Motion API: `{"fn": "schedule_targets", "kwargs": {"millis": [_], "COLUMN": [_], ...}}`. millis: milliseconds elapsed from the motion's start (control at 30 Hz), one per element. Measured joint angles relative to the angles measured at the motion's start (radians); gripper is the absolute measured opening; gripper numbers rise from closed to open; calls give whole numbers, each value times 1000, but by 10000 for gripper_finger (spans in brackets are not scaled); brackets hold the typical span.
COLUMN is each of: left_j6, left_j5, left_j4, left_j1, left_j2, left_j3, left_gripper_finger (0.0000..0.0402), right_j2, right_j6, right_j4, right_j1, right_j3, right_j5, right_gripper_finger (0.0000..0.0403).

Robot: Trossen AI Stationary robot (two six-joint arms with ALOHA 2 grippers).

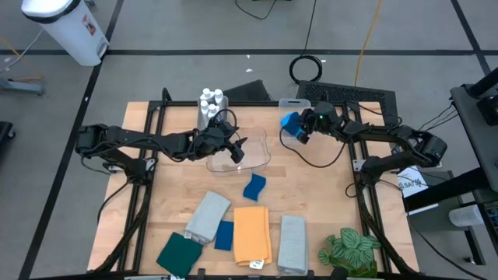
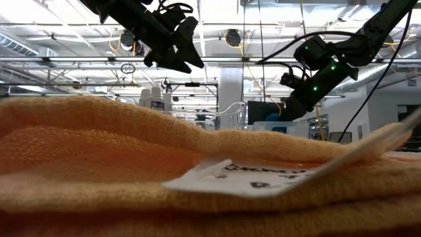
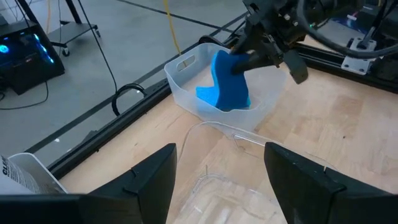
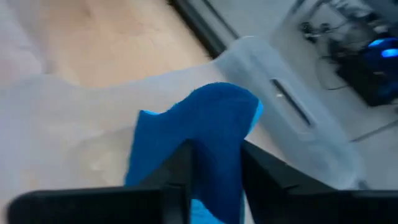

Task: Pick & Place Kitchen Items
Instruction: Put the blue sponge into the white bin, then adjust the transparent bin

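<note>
The right gripper is reaching down into the frosted plastic bin at the far edge of the table, its two dark fingers standing on either side of a wavy blue sponge. The fingers are sitting close against the sponge, yet whether they are pinching it or merely flanking it cannot be told. The sponge is standing upright inside the bin — leaning toward the far wall, with more blue showing beneath it at the bin's floor.

The left gripper is hovering above a clear plastic bin near the middle of the table, its fingers spread wide apart and holding nothing. Just behind that arm, a cluster of small white bottles is standing at the far edge of the table.

Nearer the front, the other items are lying flat on the wood: a second blue sponge by itself, then a row of folded cloths — a dark green cloth, a grey cloth, a blue cloth partly tucked under its neighbours, an orange cloth with a white tag, and another grey cloth. A green leafy plant is sitting at the front right corner.
</note>
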Motion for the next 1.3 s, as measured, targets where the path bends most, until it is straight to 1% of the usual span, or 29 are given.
{"fn": "schedule_targets", "kwargs": {"millis": [133,167,300,400,600,767,900,933,1000,1167,1233,1300], "left_j6": [7,12,17,16,1,13,18,18,27,107,138,152], "left_j5": [0,0,0,0,0,1,5,24,98,344,445,543], "left_j4": [0,0,-1,-2,-3,-3,-3,-3,-1,32,13,-47], "left_j1": [0,0,0,0,-2,-2,-1,-1,-1,-31,-56,-87], "left_j2": [0,0,0,0,0,0,0,0,0,0,0,0], "left_j3": [0,0,0,0,0,0,0,0,0,0,0,0], "left_gripper_finger": [248,248,248,248,248,248,248,248,248,248,248,248], "right_j2": [0,0,0,-1,-1,-13,-33,-37,-45,-45,-45,-45], "right_j6": [-8,-8,1,2,-5,-30,-42,-41,-36,-7,-15,-21], "right_j4": [50,69,117,124,157,226,234,235,228,224,224,223], "right_j1": [0,-1,7,28,92,146,175,180,184,182,183,182], "right_j3": [0,0,0,0,0,0,0,0,0,0,0,0], "right_j5": [89,97,91,91,91,90,90,90,90,90,90,90], "right_gripper_finger": [158,172,215,239,261,263,263,262,261,256,256,256]}}
